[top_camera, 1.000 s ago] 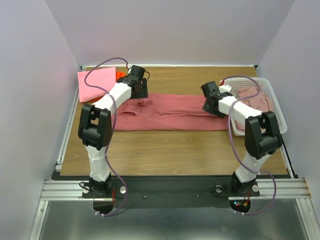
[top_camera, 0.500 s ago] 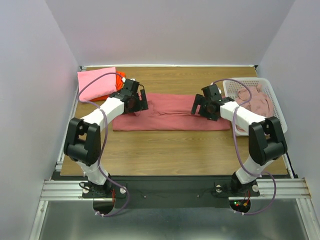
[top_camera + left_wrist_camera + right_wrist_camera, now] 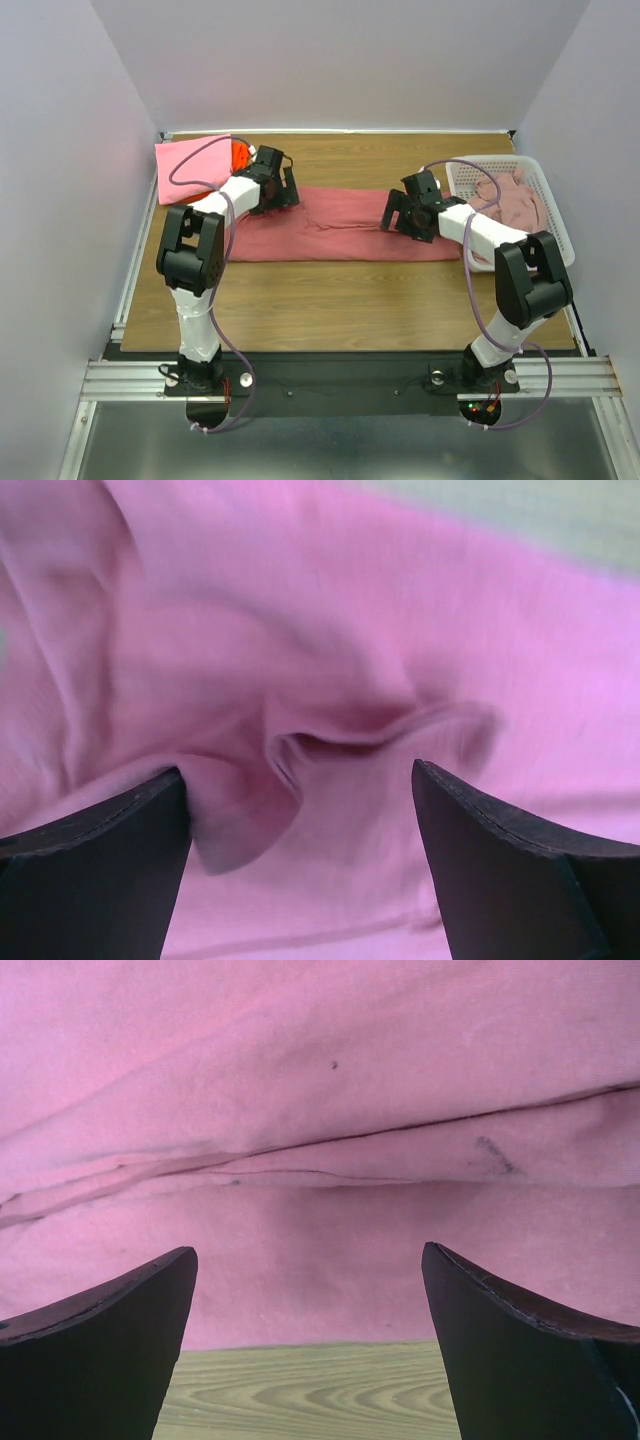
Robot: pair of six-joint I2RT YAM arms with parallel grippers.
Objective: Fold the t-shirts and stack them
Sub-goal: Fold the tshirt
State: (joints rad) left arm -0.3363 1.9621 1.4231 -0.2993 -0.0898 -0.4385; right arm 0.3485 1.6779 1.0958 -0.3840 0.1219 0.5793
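Rose-red t-shirt [image 3: 340, 238] flat on desk [image 3: 330, 300]; left tool [image 3: 281, 192] and right tool [image 3: 398, 213] both wide apart, low over its ends

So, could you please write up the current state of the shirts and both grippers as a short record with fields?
rose-red shirt: folded into a long strip across the middle of the table
bright pink shirt: folded, far-left corner
orange-red shirt: peeking out beside the bright pink one
pale pink shirt: bunched in the basket, right side
left gripper: open, over the strip's left end
right gripper: open, over the strip's right part
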